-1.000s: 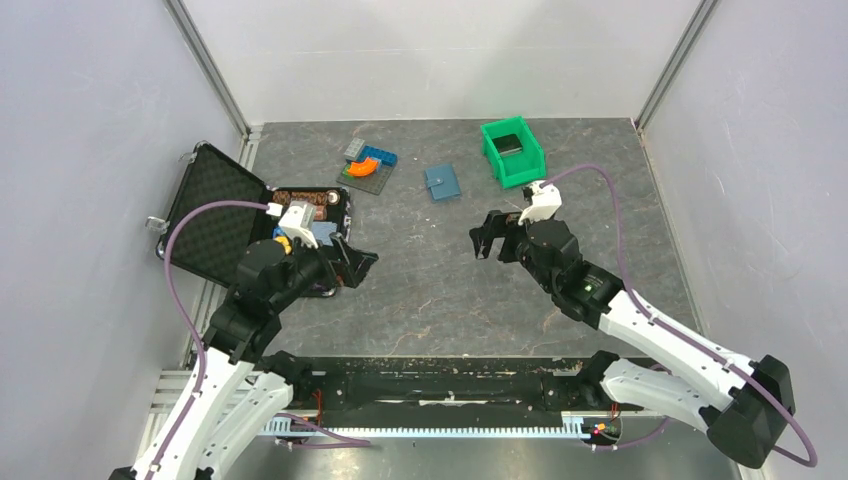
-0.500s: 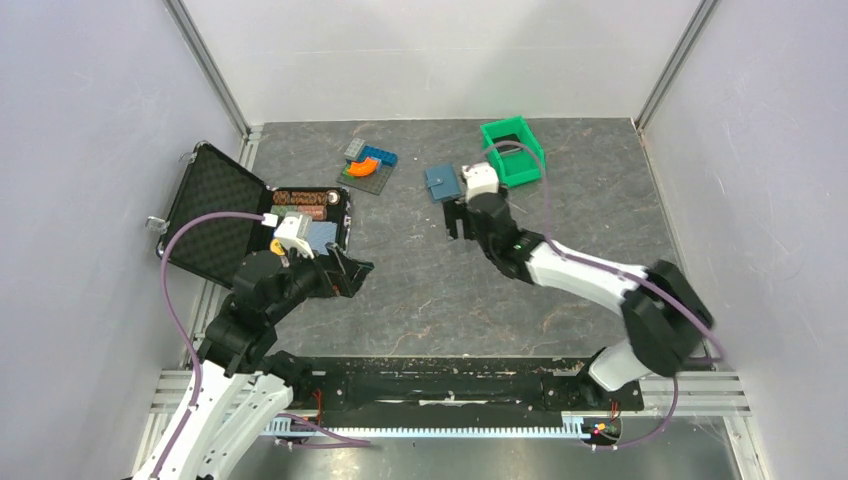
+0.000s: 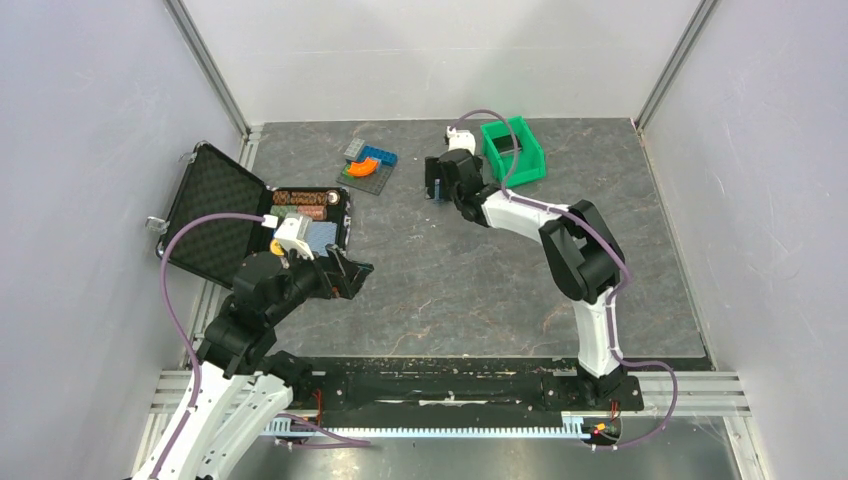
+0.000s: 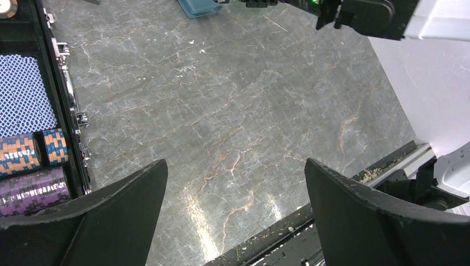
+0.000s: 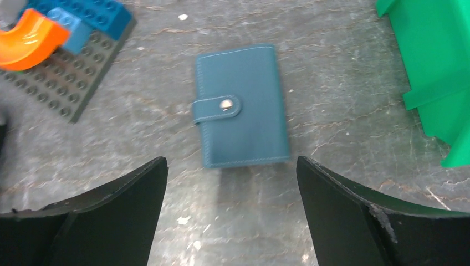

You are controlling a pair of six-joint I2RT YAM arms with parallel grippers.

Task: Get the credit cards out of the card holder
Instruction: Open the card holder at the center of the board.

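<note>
The card holder (image 5: 241,105) is a teal-blue wallet lying flat on the grey floor, folded shut with its snap tab fastened. No credit cards show; the shut wallet hides its inside. My right gripper (image 5: 231,163) is open and empty, hovering above the wallet's near edge with a finger on either side. In the top view the right gripper (image 3: 437,180) covers most of the wallet. A corner of the wallet (image 4: 199,6) shows at the top of the left wrist view. My left gripper (image 3: 350,270) is open and empty, high over bare floor beside the black case, and also shows in its own wrist view (image 4: 235,163).
A green plastic bin (image 3: 520,150) stands just right of the wallet, close to the right finger (image 5: 438,66). A grey brick plate with blue and orange pieces (image 3: 365,165) lies to the left. The open black case (image 3: 215,215) with poker chips (image 4: 33,152) is at the far left.
My right arm has reached far forward and left, from mid-table to directly over the wallet. My left arm has barely moved.
</note>
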